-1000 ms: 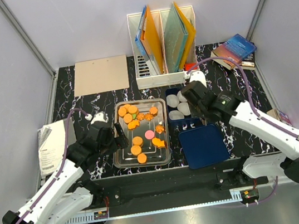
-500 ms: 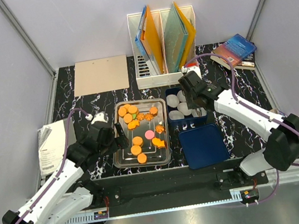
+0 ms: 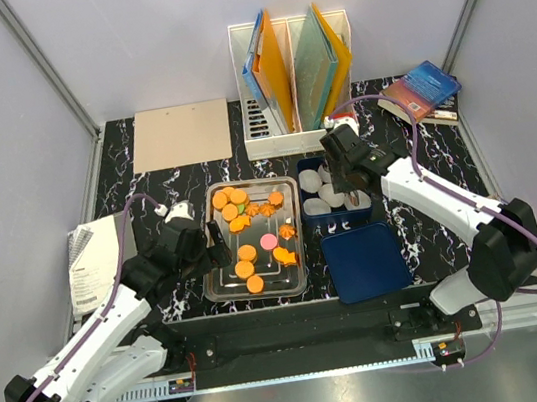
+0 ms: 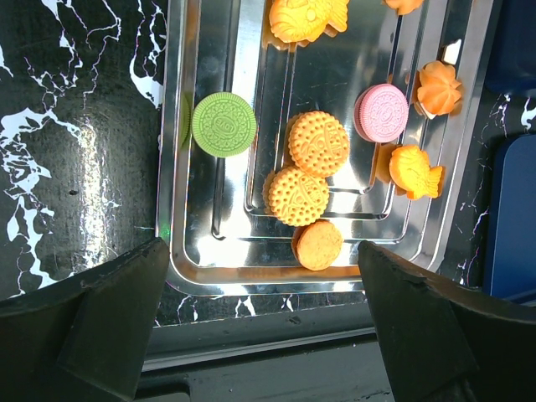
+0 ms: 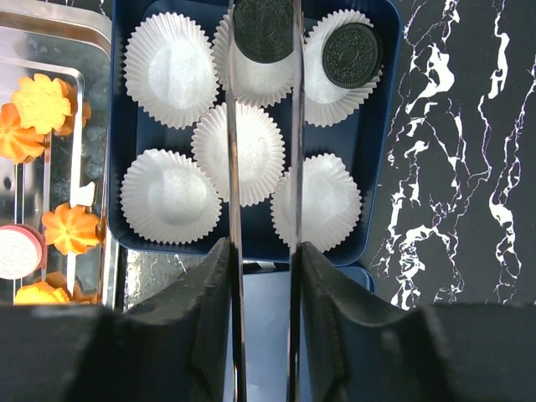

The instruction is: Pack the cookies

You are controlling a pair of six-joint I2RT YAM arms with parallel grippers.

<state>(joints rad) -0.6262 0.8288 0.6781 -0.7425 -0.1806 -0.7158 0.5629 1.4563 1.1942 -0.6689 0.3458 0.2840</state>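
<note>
Our right gripper (image 5: 263,10) pinches a round black cookie (image 5: 264,38) by its rim over the dark blue rectangular box (image 5: 373,142) of white paper cups (image 5: 167,71). Left of the box, orange cookies (image 4: 318,144) lie on a shallow steel tray (image 4: 172,167) beneath our wide-spread left gripper (image 4: 260,260). We judge them light and brittle: pinch rims gently.

top: overhead, whole table (image 3: 126,197) | left wrist: close over tray (image 4: 226,218) | right wrist: close over box (image 5: 373,142) | shared: tray

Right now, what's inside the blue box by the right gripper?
The blue box holds six white paper cups. One back cup has a black cookie. The right gripper holds a second black cookie over the next cup, whose inside is mostly covered.
</note>
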